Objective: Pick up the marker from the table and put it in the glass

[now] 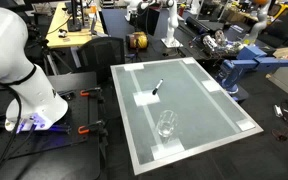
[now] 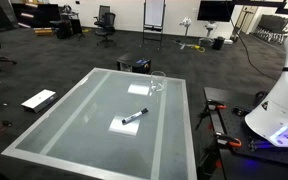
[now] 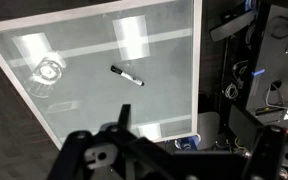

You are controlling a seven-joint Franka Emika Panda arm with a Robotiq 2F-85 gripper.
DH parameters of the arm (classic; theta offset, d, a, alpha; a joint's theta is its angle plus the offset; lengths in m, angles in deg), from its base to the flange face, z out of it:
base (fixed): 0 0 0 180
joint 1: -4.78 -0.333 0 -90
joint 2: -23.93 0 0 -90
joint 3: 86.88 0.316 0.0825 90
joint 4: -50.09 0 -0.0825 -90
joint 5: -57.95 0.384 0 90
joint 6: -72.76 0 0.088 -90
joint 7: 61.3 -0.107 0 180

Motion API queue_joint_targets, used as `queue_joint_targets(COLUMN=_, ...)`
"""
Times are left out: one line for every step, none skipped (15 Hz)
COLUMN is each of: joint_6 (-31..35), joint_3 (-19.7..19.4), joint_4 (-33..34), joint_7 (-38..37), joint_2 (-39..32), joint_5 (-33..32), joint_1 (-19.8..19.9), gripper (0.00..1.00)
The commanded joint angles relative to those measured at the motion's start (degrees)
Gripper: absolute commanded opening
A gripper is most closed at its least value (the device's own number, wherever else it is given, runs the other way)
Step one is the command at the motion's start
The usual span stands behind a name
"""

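Observation:
The marker is a short white stick with a black cap. It lies flat near the middle of the pale glossy table, at a white tape patch, and shows in both exterior views. The clear glass stands upright and empty on the same table, apart from the marker, and also shows in an exterior view. In the wrist view the gripper hangs high above the table's edge, open and empty. The marker and the glass lie far below it on the table.
The white robot base stands beside the table, also in an exterior view. A blue machine and cluttered workbenches stand beyond the table. A whiteboard, office chairs and a flat white panel are on the carpet.

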Motion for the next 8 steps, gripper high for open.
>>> queue_joint_targets(joint_6=-0.1, joint_3=0.2, joint_4=0.1, joint_7=0.3, joint_2=0.0, joint_5=0.2, joint_1=0.4, gripper=1.0)
queue_joint_targets(joint_6=-0.1, joint_3=0.2, joint_4=0.1, joint_7=0.3, joint_2=0.0, joint_5=0.2, joint_1=0.4, gripper=1.0)
queue_joint_targets(joint_6=-0.1, joint_3=0.2, joint_4=0.1, joint_7=0.3, joint_2=0.0, joint_5=0.2, joint_1=0.4, gripper=1.0)
queue_joint_targets(joint_6=-0.1, joint_3=0.2, joint_4=0.1, joint_7=0.3, joint_2=0.0, joint_5=0.2, joint_1=0.4, gripper=1.0)
queue_joint_targets(joint_6=-0.1, joint_3=0.2, joint_4=0.1, joint_7=0.3, joint_2=0.0, joint_5=0.2, joint_1=0.4, gripper=1.0)
queue_joint_targets(joint_6=-0.1, joint_3=0.2, joint_4=0.1, joint_7=0.3, joint_2=0.0, joint_5=0.2, joint_1=0.4, gripper=1.0)
queue_joint_targets(joint_6=-0.1, joint_3=0.2, joint_4=0.1, joint_7=0.3, joint_2=0.0, joint_5=0.2, joint_1=0.4, gripper=1.0)
queue_joint_targets(joint_6=0.4, joint_3=0.2, joint_4=-0.1, joint_7=0.7, joint_2=-0.2, joint_5=0.2, joint_1=0.3, gripper=1.0)
